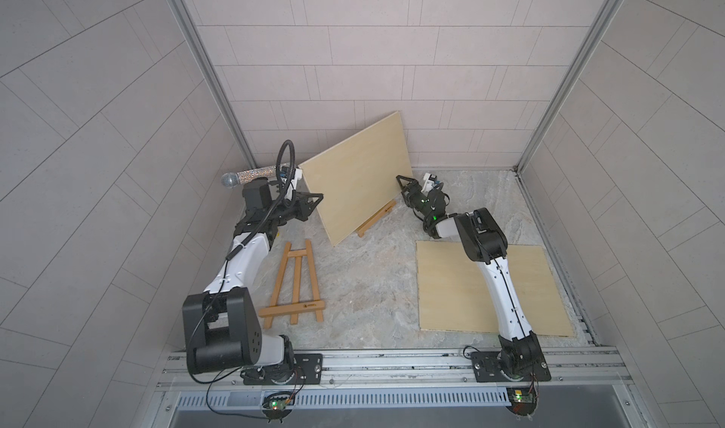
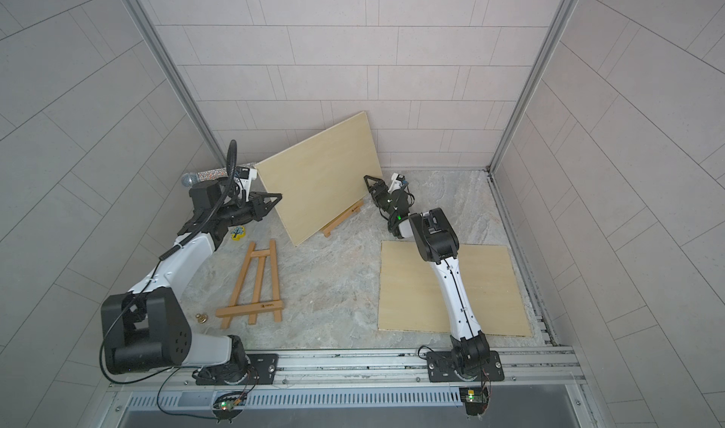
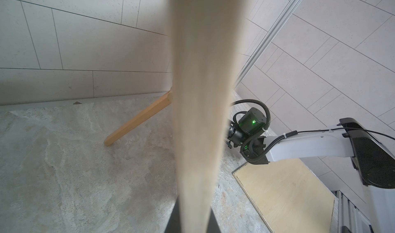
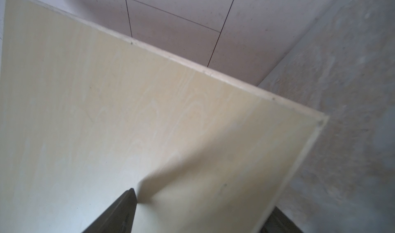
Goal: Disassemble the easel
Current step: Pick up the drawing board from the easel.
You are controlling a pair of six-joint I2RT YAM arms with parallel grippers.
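Observation:
A pale wooden board (image 1: 355,175) (image 2: 319,178) leans upright on a small standing easel, of which a foot (image 1: 376,218) (image 2: 341,220) and the rear leg (image 3: 139,119) show. My left gripper (image 1: 317,200) (image 2: 276,198) (image 3: 193,221) is shut on the board's left edge, seen edge-on in the left wrist view. My right gripper (image 1: 400,180) (image 2: 367,179) (image 4: 203,202) stands open at the board's right edge, one finger (image 4: 119,212) in front of the board's face (image 4: 128,114). A second easel (image 1: 294,284) (image 2: 255,284) lies flat by the left arm.
Another board (image 1: 455,288) (image 2: 416,288) (image 3: 284,195) lies flat under the right arm. A glittery microphone (image 1: 247,175) (image 2: 204,177) sits behind the left wrist. A small yellow item (image 2: 238,232) and a brass piece (image 2: 202,318) lie near the left arm. Tiled walls close in on three sides.

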